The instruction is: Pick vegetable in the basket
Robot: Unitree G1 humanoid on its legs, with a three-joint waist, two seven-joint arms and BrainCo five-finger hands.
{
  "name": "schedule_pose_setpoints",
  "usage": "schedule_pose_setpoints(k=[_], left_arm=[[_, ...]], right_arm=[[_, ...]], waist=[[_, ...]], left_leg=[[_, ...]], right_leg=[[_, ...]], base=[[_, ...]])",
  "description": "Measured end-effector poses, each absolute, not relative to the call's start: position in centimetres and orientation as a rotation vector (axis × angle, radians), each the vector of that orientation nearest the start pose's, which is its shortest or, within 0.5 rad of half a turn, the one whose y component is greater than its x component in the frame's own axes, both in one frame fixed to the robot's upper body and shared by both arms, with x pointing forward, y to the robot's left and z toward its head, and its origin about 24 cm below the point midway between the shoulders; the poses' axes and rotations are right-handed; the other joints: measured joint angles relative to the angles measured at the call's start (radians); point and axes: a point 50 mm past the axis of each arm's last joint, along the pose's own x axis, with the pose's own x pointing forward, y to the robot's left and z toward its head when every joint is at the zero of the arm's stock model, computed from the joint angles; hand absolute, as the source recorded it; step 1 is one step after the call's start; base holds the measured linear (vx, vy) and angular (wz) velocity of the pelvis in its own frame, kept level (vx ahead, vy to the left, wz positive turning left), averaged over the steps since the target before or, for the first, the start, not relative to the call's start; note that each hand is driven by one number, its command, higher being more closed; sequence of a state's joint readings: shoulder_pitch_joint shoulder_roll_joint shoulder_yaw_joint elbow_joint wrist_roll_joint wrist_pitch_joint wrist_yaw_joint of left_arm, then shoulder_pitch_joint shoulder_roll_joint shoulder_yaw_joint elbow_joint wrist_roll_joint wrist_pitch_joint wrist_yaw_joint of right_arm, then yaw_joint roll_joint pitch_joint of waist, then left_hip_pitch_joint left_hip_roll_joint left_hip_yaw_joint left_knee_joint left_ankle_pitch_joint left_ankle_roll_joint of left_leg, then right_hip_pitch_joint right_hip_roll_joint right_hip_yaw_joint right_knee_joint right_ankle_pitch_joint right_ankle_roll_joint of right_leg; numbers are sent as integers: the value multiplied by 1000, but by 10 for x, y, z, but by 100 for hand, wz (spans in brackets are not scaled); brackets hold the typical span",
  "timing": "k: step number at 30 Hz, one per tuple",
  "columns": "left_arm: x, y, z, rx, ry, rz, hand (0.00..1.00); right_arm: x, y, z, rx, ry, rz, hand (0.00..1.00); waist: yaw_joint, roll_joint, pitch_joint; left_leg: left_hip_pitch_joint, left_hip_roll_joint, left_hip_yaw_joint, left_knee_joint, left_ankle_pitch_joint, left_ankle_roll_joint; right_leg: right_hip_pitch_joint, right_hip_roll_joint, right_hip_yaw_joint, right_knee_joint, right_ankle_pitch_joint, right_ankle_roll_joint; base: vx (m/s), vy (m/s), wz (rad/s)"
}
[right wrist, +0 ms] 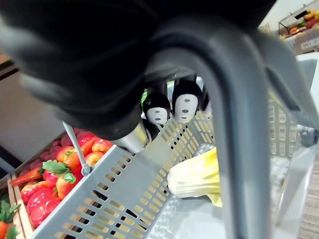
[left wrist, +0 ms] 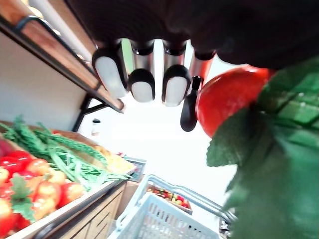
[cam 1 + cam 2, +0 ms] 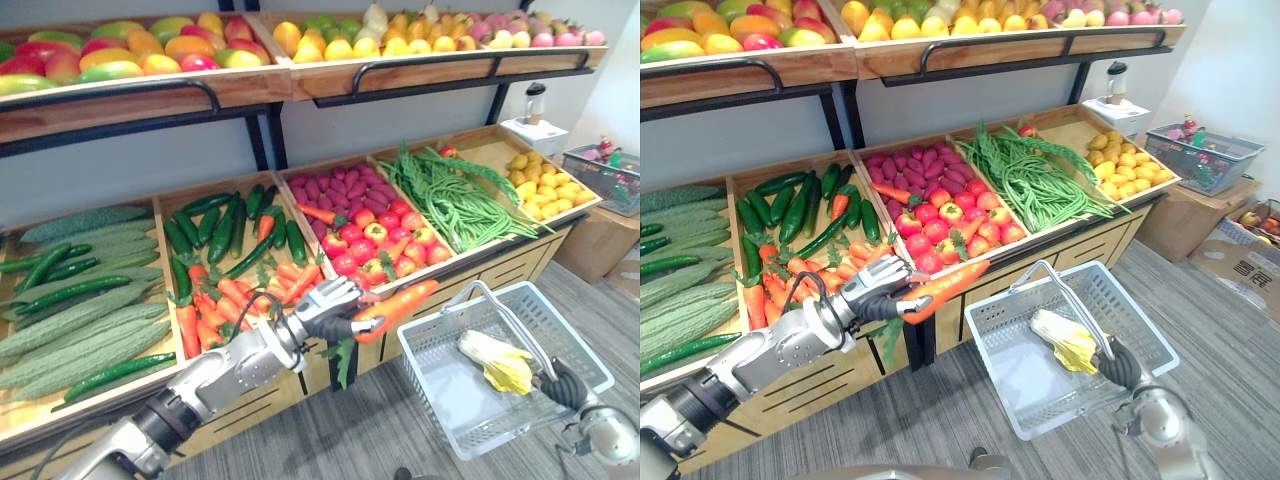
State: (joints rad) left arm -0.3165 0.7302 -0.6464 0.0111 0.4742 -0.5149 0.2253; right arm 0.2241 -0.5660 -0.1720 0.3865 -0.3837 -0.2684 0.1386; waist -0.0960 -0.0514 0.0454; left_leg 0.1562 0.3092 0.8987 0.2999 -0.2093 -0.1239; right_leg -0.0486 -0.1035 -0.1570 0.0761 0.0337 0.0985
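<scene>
My left hand (image 3: 325,308) is shut on an orange carrot (image 3: 398,305) with green leaves (image 3: 342,362), held just past the front edge of the stand, left of the basket. The same carrot (image 2: 227,99) shows close beside the fingers (image 2: 143,84) in the left wrist view. My right hand (image 3: 1118,362) is curled round the handle (image 3: 510,322) of a grey plastic basket (image 3: 585,350) at the lower right. A yellow leafy cabbage (image 3: 495,360) lies inside the basket; the cabbage (image 1: 197,177) also shows in the right wrist view.
The lower shelf holds bins of cucumbers (image 3: 80,300), carrots and dark cucumbers (image 3: 235,265), red fruit (image 3: 375,235), green beans (image 3: 460,200) and yellow fruit (image 3: 545,185). An upper shelf (image 3: 150,95) of fruit hangs overhead. A second basket (image 3: 605,175) stands at the far right.
</scene>
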Motion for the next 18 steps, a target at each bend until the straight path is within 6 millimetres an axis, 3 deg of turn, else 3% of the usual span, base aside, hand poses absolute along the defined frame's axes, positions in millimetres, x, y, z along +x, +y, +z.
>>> schedule_pose_setpoints(k=[2,4,7,11,14,15,18], left_arm=[[240,111,90,998,-747,-725,100],[236,107,90,986,-763,-748,100],[227,94,82,949,-760,-817,100],[224,87,81,948,-772,-867,100],[221,82,78,950,-771,-912,100],[220,79,77,946,-768,-925,100],[220,74,78,962,-783,-967,100]], right_arm=[[179,-319,2,-942,383,122,100],[185,-319,13,-980,333,144,100],[191,-317,26,-1025,278,173,100],[197,-313,43,-1081,220,235,100],[201,-310,55,-1118,177,286,100],[203,-309,58,-1129,165,304,100],[206,-307,62,-1111,150,333,100]], waist=[[3,1,-12],[0,-17,-21],[-10,-3,-27],[-27,-9,-32],[-35,-2,-36],[-35,11,-39],[-44,24,-38]], left_leg=[[2,-7,44,-15,-10,3],[8,-37,90,-41,-6,5],[-8,15,111,38,-18,-3],[7,14,135,40,-34,1],[17,20,141,61,-46,-11],[24,34,157,78,-48,-11],[28,48,163,91,-54,-15]], right_leg=[[-13,-10,-4,-4,3,7],[-47,-34,-9,-6,3,7],[-56,-26,-11,1,18,26],[-56,-24,-5,0,18,26],[-69,-21,0,21,44,6],[-69,-13,7,28,57,-10],[-69,-1,24,29,62,-17]], base=[[-175,50,-34],[-113,52,-29],[-114,13,-18],[-21,32,-11],[33,23,-14],[70,39,-37],[77,46,-20]])
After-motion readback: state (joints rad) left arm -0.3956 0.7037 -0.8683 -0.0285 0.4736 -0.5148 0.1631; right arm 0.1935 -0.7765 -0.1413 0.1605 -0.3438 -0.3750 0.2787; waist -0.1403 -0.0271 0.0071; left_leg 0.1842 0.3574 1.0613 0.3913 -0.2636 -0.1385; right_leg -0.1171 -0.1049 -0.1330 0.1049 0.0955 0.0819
